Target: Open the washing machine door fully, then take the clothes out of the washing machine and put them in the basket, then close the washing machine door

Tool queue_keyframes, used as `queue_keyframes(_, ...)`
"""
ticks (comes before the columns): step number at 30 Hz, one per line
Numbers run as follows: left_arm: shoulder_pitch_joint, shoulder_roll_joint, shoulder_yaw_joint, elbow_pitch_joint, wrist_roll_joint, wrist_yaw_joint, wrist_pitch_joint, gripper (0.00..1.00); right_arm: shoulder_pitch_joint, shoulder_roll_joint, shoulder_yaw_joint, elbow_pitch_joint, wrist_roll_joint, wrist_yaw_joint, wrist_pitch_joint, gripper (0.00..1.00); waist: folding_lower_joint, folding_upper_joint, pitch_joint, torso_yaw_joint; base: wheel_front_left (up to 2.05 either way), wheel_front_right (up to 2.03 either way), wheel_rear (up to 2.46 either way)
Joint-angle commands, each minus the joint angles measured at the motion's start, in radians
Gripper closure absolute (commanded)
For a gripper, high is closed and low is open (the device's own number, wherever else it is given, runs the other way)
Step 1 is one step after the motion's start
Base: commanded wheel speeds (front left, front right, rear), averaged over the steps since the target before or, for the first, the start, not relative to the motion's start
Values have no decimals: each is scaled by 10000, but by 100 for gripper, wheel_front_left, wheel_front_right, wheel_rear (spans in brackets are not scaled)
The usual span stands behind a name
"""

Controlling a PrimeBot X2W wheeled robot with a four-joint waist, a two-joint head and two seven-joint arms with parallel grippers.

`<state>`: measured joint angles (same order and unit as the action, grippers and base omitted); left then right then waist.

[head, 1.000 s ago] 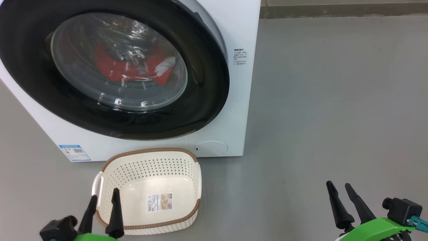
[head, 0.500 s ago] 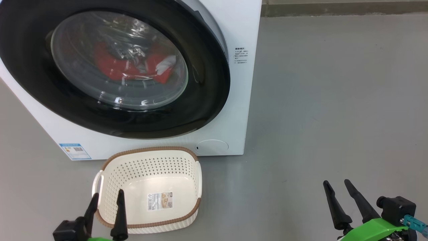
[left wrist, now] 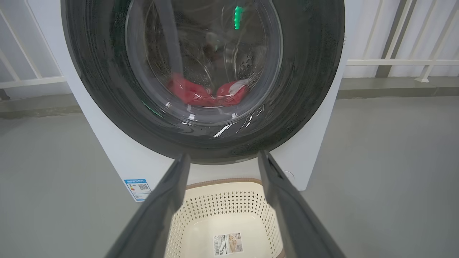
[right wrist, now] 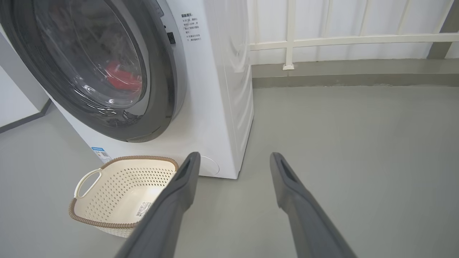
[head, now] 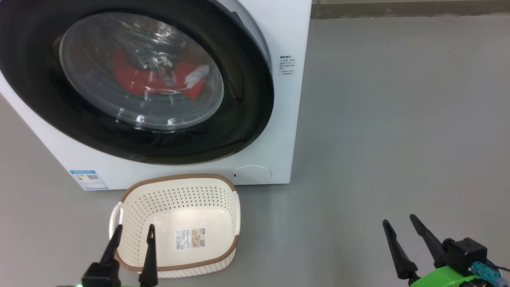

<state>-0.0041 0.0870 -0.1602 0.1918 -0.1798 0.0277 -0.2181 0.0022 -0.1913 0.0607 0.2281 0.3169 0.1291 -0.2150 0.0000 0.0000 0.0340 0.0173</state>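
The washing machine point(head: 293, 36) is a white box at upper left. The washing machine door point(head: 247, 99), a black ring around bulging glass, covers the drum, and a grey band shows behind its right edge. Through the glass lie the red clothes point(head: 133, 81) with a white patch. The cream basket point(head: 175, 177) stands on the floor before the machine, holding only a paper label. My left gripper point(head: 134, 226) is open over the basket's near left corner. My right gripper point(head: 399, 219) is open above bare floor at lower right. The left wrist view has the door point(left wrist: 304, 107), clothes point(left wrist: 190, 95), basket point(left wrist: 222, 200) and left gripper point(left wrist: 224, 156). The right wrist view has the door point(right wrist: 168, 89), clothes point(right wrist: 123, 79), basket point(right wrist: 140, 157) and right gripper point(right wrist: 233, 154).
A blue label point(head: 88, 180) and a round white cap point(head: 252, 174) sit low on the machine's front. A white railing point(right wrist: 344, 39) on a low kerb runs behind the machine. Grey floor point(head: 398, 119) stretches open to the right.
My left gripper has slid a little to the right over the basket's near edge. The right gripper has stayed about where it was. Both stay open.
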Motion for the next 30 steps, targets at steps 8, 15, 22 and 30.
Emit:
queue_keyframes(8,-75,203,227,-284,1213,127,-365,0,87,-234,279,-421,-1093,15,-397,0,0,0,39,-20,0,0,0)
queue_keyframes(15,-72,193,245,-222,1532,100,-437,0,123,-168,188,-456,-1363,16,-467,0,0,0,67,-19,0,0,0)
queue_keyframes(22,-97,177,272,-134,1568,49,-437,0,99,-117,211,-474,-1322,16,-467,0,0,0,118,5,0,0,0)
queue_keyframes(30,-185,84,211,-193,1568,13,-437,0,-677,385,365,-917,233,16,-467,100,0,0,287,-11,0,0,0)
